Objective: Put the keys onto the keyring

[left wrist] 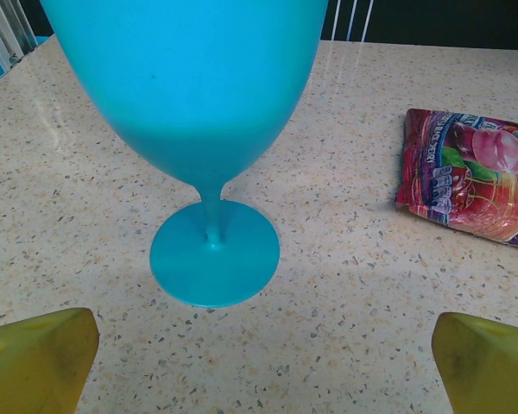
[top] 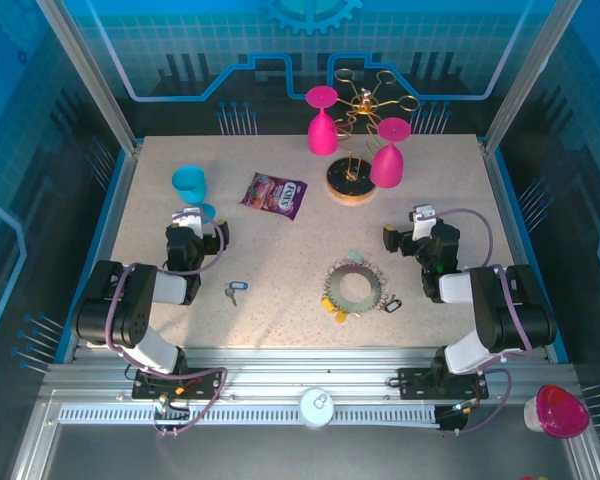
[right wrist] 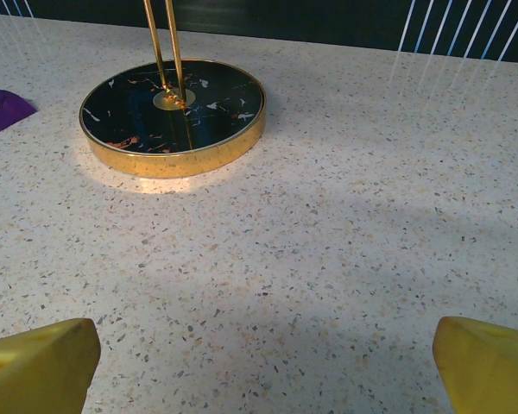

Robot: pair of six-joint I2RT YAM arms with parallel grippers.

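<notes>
left gripper [left wrist: 259,366] wide — right gripper [right wrist: 259,366] wide | one keyring [top: 332,292] | one loose key [top: 232,293]

Keyring [top: 334,290]: flat on the counter [top: 280,250], right of centre, towards your near edge.
Loose key [top: 235,292]: left of the keyring, well apart.
Goblet [top: 190,188]: upright, far left.
Snack packet [top: 275,194]: between goblet and rack.
Rack [top: 350,183]: behind the keyring.

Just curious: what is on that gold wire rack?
Two pink goblets hang upside down on the gold rack; other rings are bare. Their bases hide what holds them.
</notes>
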